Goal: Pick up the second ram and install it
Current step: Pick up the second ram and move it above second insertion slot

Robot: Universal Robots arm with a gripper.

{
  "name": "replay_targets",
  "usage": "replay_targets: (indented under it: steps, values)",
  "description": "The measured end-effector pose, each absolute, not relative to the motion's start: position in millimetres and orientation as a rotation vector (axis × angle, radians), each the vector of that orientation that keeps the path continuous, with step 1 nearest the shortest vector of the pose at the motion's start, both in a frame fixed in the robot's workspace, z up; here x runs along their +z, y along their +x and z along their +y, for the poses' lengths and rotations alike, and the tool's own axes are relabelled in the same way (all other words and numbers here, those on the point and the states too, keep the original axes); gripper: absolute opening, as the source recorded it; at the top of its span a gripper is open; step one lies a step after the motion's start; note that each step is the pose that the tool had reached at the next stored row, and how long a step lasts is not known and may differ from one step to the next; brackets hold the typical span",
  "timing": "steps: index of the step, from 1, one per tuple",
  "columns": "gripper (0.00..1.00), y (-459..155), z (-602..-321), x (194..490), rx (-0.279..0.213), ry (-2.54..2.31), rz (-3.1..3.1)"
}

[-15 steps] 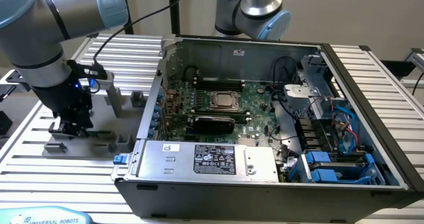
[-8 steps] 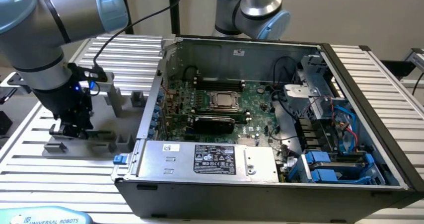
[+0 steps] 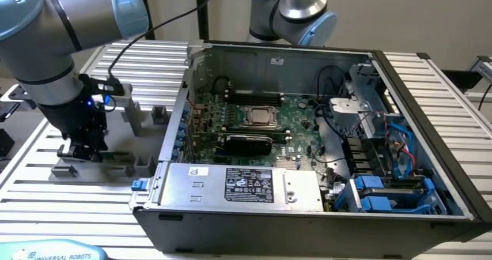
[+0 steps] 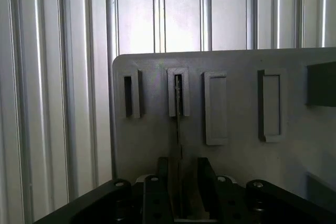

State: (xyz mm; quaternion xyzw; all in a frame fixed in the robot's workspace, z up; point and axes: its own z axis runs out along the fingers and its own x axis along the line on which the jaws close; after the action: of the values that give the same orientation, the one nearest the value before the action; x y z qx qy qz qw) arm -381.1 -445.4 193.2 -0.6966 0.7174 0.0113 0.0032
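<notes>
Gripper pointing straight down from a vertical wrist, fingers spread astride the second ram, apparently without contact. The stick stands on edge in the fixture plate's second slot from its edge.

ribbed aluminium table carries a gray fixture plate directly beneath the gripper, with an open computer case beside it.

The second ram stands edge-on in the gray fixture, with the fingers apart on either side and a gap at each. Raised slot blocks flank it. The computer case rises beside the fixture; open table lies around its other sides.
</notes>
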Motion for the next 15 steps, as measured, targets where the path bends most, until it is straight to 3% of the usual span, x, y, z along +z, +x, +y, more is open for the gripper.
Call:
replay_targets:
  steps: [11,14,15]
  values:
    - [0.36,-381.1,-445.4,192.3,0.037,-2.197,2.237]
    - [0.34,-380.1,-445.4,193.1,0.037,-2.197,2.237]
    - [0.27,-379.8,-445.4,193.6,0.037,-2.198,2.238]
